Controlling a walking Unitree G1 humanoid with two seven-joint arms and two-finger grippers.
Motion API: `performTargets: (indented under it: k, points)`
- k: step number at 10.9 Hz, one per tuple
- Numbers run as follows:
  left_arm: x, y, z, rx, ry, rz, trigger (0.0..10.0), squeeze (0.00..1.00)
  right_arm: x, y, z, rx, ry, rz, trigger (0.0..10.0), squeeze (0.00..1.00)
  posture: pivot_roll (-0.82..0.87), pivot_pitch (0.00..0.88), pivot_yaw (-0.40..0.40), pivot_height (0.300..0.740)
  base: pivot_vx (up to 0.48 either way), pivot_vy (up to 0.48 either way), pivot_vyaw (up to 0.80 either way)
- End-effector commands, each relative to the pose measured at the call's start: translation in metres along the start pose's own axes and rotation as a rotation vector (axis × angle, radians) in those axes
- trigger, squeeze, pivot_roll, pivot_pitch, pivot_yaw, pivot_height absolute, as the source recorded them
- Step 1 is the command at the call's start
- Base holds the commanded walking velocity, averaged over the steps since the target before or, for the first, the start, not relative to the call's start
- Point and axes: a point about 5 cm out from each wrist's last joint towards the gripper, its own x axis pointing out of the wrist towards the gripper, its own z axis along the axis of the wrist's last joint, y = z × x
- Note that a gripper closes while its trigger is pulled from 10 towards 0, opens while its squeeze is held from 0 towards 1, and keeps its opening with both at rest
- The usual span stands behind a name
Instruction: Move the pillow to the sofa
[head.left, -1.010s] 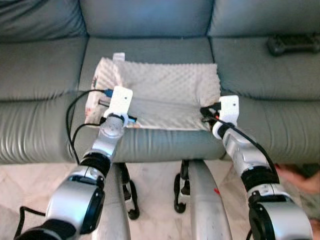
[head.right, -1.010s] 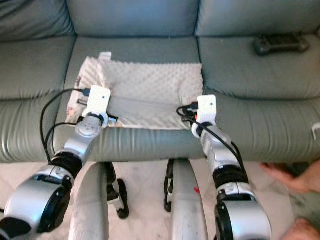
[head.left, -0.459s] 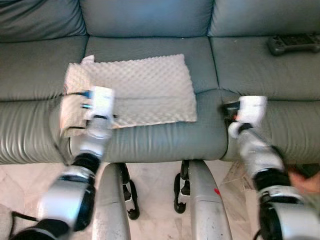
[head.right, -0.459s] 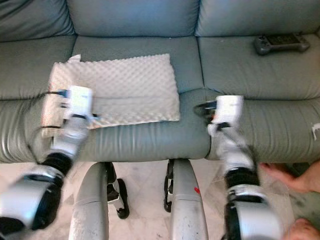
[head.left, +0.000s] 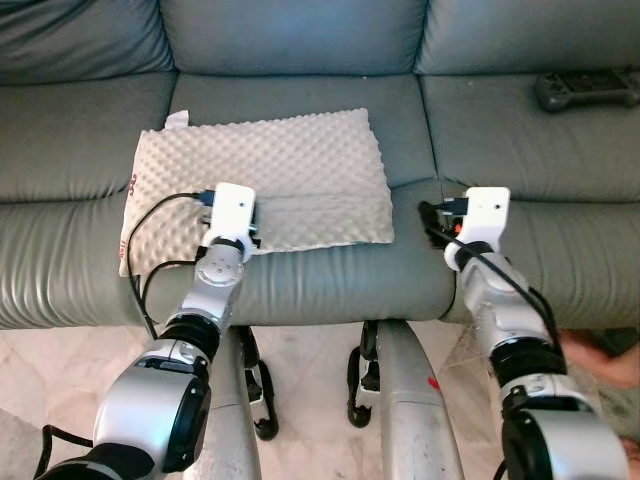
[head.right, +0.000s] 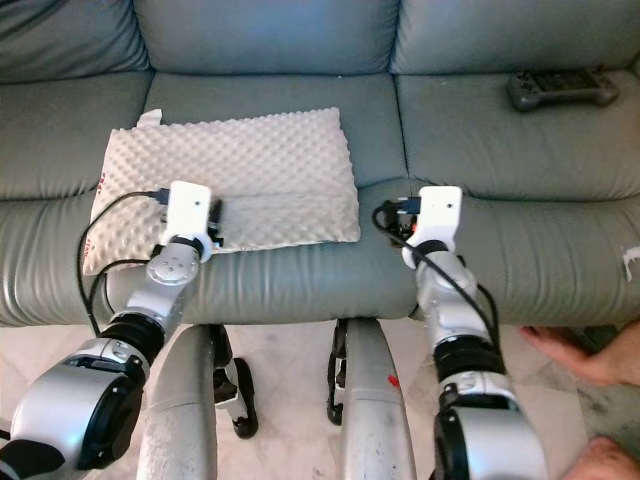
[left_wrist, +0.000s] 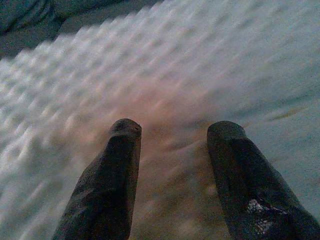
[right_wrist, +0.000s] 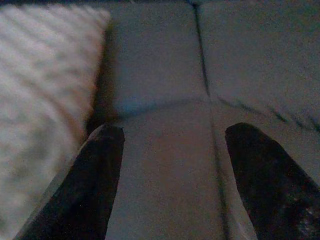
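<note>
One cream, bumpy-textured fabric pillow (head.left: 258, 180) lies flat on the grey-green leather sofa (head.left: 300, 60), across its left and middle seats, so the move looks essentially done. The left pincer (left_wrist: 172, 145) hovers over its near edge, fingers apart and empty. The right pincer (right_wrist: 172, 150), also open, hangs above bare cushion. One black controller (head.left: 587, 87) sits far right.

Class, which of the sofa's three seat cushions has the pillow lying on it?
The middle grey leather seat cushion; the bumpy cream pillow overlaps slightly onto the left one.

black controller (head.left: 588, 86) on right seat cushion; person's foot on pale floor (head.left: 310, 400).
</note>
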Motion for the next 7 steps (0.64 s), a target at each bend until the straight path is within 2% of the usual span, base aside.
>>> performTargets:
  k: [1,3,4,5,6,7]
  points:
    - [-0.002,-0.001,-0.002,0.004,-0.017,-0.022,10.0,1.0,-0.003,0.003,0.001,-0.002,-0.022,-0.001,10.0,1.0,-0.11,0.214,-0.008,0.611,0.0,0.0,0.0]
    - [-0.006,0.01,0.005,-0.022,-0.089,-0.016,10.0,1.0,-0.015,0.01,0.002,-0.002,-0.08,-0.022,10.0,1.0,-0.11,0.174,-0.014,0.611,0.0,0.0,0.0]
    - [-0.02,0.02,0.002,-0.036,-0.141,-0.01,10.0,1.0,-0.035,0.015,-0.01,-0.014,-0.089,-0.032,10.0,1.0,-0.11,0.15,-0.017,0.611,0.0,0.0,0.0]
    - [-0.03,0.023,-0.001,-0.04,-0.158,-0.001,10.0,1.0,-0.044,0.014,-0.02,-0.006,-0.072,-0.053,10.0,1.0,-0.11,0.129,-0.016,0.611,0.0,0.0,0.0]
    - [-0.05,0.03,-0.005,-0.052,-0.196,0.041,10.0,1.0,-0.06,0.014,-0.032,0.005,-0.058,-0.08,10.0,1.0,-0.1,0.089,-0.014,0.611,0.0,0.0,0.0]
    - [-0.064,0.035,-0.01,-0.034,-0.212,0.078,10.0,1.0,-0.069,0.017,-0.035,0.017,-0.061,-0.084,10.0,1.0,-0.09,0.065,-0.016,0.611,0.0,0.0,0.0]
